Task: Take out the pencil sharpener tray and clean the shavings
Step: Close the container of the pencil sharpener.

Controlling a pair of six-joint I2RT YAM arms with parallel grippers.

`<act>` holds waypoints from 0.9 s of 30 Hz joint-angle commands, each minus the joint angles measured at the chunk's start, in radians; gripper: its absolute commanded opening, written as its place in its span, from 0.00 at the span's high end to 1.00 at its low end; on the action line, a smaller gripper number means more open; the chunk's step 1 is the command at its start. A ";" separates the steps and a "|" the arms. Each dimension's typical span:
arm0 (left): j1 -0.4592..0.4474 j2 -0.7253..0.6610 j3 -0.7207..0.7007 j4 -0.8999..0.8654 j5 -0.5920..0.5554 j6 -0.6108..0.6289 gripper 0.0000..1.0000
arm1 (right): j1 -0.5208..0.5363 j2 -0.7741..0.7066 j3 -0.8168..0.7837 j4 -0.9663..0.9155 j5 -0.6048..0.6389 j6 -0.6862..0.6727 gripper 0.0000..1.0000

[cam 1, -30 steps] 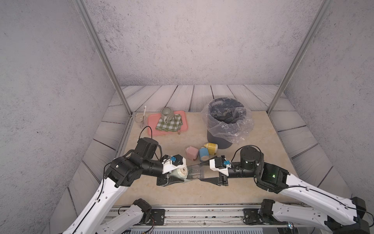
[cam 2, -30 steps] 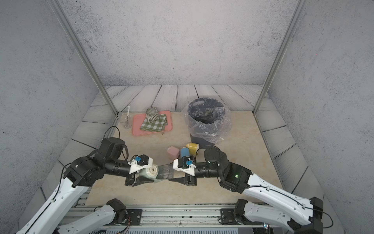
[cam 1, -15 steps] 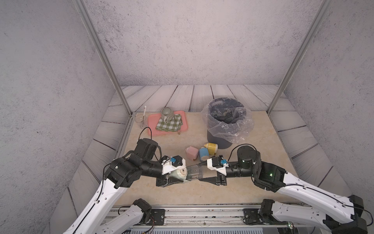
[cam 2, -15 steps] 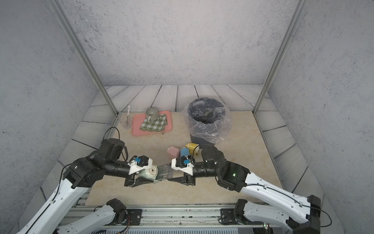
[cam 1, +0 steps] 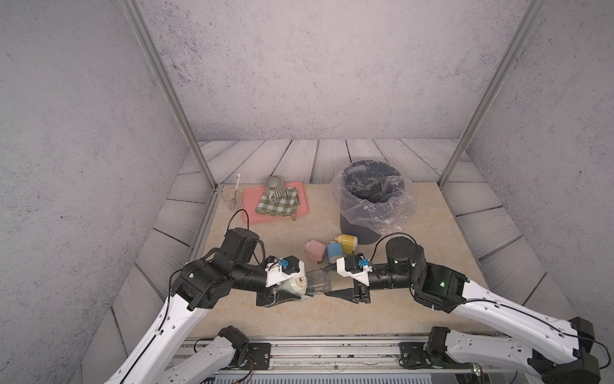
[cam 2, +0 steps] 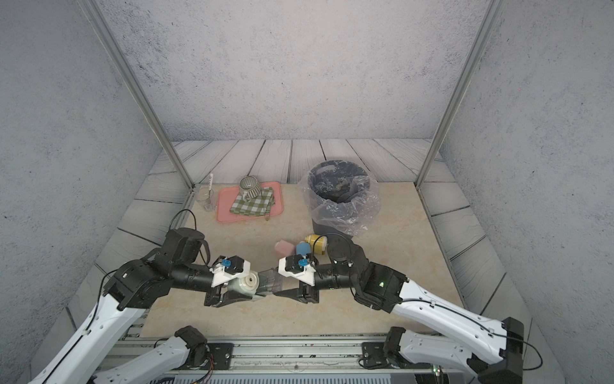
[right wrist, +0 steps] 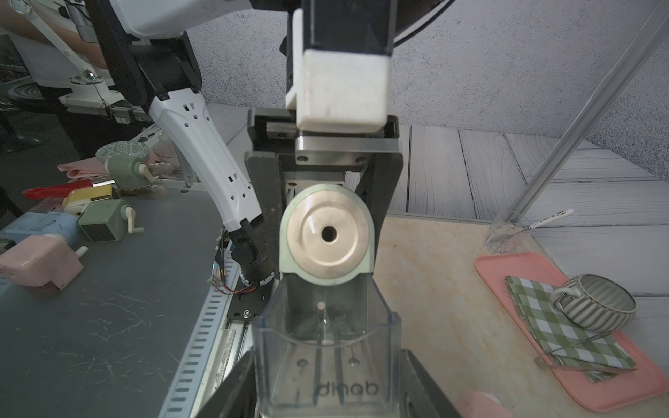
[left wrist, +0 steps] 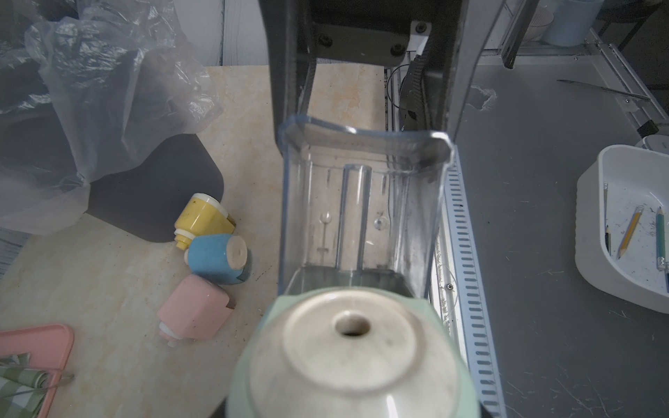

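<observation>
My left gripper [cam 1: 285,294] is shut on the mint-green pencil sharpener [cam 1: 294,285], low over the front of the table. The sharpener's cream face with the pencil hole shows in the right wrist view [right wrist: 327,235]. The clear plastic tray [cam 1: 319,282] sticks out of the sharpener's right side, partly inside the body. My right gripper [cam 1: 332,283] is shut on the tray's outer end, one dark finger [right wrist: 231,391] on each side wall. The tray [left wrist: 362,202] looks empty apart from faint dust, with no shavings visible in it.
A pink [cam 1: 315,250], a blue [cam 1: 333,252] and a yellow sharpener [cam 1: 347,242] lie just behind the grippers. A grey bin with a plastic liner [cam 1: 373,202] stands at the back right. A pink tray [cam 1: 247,207] holds a checked cloth and a striped cup [cam 1: 275,187].
My right gripper has moved a little to the left with the tray, which now sits slightly deeper in the sharpener. The left gripper has held still.
</observation>
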 commanded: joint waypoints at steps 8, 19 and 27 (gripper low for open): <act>-0.002 -0.018 -0.018 0.043 0.014 0.001 1.00 | 0.005 0.021 0.027 0.004 -0.039 0.013 1.00; -0.004 0.013 0.017 0.004 0.003 0.047 1.00 | 0.004 0.051 0.061 -0.080 -0.064 -0.022 1.00; -0.008 0.021 0.019 0.036 0.019 0.041 1.00 | 0.009 0.106 0.074 -0.052 -0.070 -0.007 1.00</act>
